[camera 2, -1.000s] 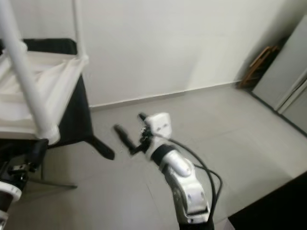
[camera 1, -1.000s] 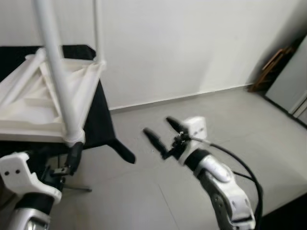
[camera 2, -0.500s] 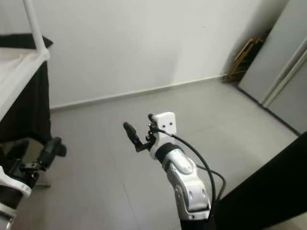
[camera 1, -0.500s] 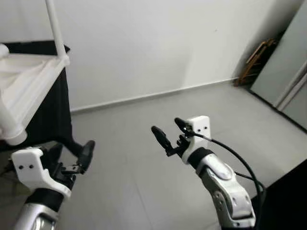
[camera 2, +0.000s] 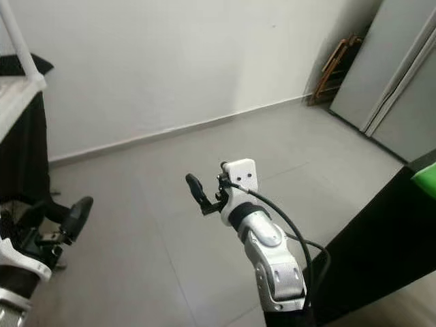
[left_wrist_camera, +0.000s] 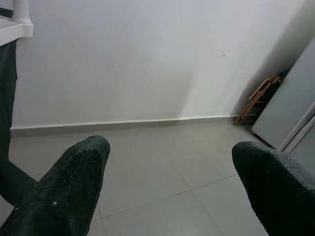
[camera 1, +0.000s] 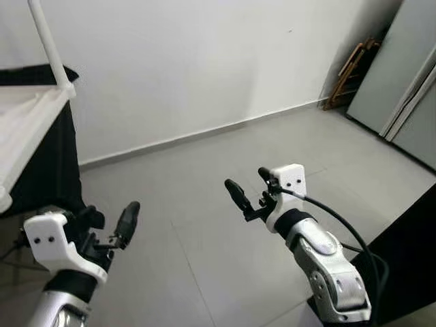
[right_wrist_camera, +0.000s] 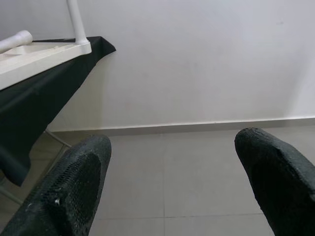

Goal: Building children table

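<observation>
White table top lies upturned, perhaps on black cloth; left gripper and right gripper gape empty.

The children table is lying upside down on a cloth-covered stand at the far left; a folded wooden rack is leaning far right.

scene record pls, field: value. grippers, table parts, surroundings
left gripper: open, empty, held above the grey tiled floor
right gripper: open, empty, raised mid-air over the floor
white plastic children's table top: upside down on a black-draped stand, on the robot's left
white table leg: upright at the top's far corner
wooden folding item: leaning in the far right corner
grey cabinet door: right edge
</observation>
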